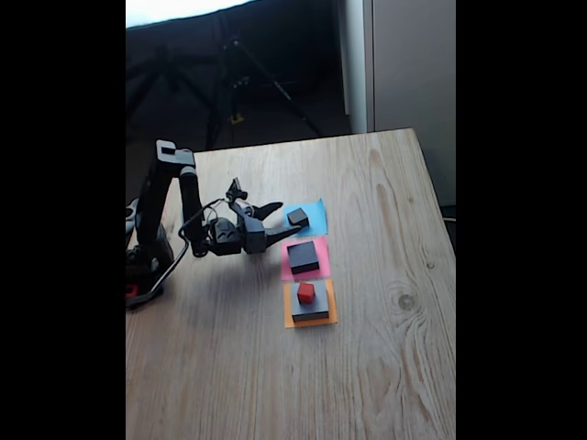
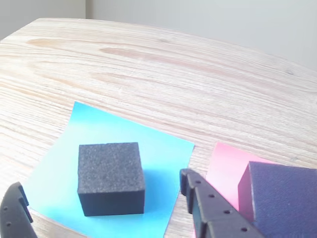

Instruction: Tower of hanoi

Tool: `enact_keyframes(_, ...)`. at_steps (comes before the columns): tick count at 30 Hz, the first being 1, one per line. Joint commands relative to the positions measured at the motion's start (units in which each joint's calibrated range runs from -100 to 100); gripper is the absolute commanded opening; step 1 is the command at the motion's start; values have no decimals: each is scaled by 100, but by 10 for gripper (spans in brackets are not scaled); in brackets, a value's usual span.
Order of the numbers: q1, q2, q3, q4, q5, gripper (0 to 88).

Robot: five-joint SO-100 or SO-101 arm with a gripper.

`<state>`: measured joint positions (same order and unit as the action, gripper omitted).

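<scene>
Black arm at left of the fixed view, elbow bent, reaching right; its tool (image 1: pixel 275 223) low, jaws spread wide apart.

In the fixed view, black bars are seen down both sides and the picture is soft and grainy. The tabletop (image 1: pixel 367 348) is lit by bright daylight, while the background behind it is left dark; a blown-out white patch is seen at the top left. A faint shadow is cast beneath the arm (image 1: pixel 174 220). In the wrist view, the light is even and bright. The black cube (image 2: pixel 111 177) is rendered sharply, its grain visible. The far edge of the tabletop is curved by the lens.
</scene>
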<state>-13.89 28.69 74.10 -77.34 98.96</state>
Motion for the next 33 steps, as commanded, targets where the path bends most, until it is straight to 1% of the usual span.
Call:
enact_keyframes(1, -170, 159, -255, -153, 104, 391)
enact_keyframes(7, -254, 477, -592, -121, 104, 391)
enact_keyframes(8, -262, 523, -673, -113, 21, 392)
enact_keyframes(15, -362, 689, -964, -72, -113, 395)
enact_keyframes(24, -412, 833, -1046, -64, 37, 382)
enact_keyframes(28, -404, 863, -1064, -8, 104, 353)
enact_keyframes(33, -396, 894, -1101, 65, 104, 289)
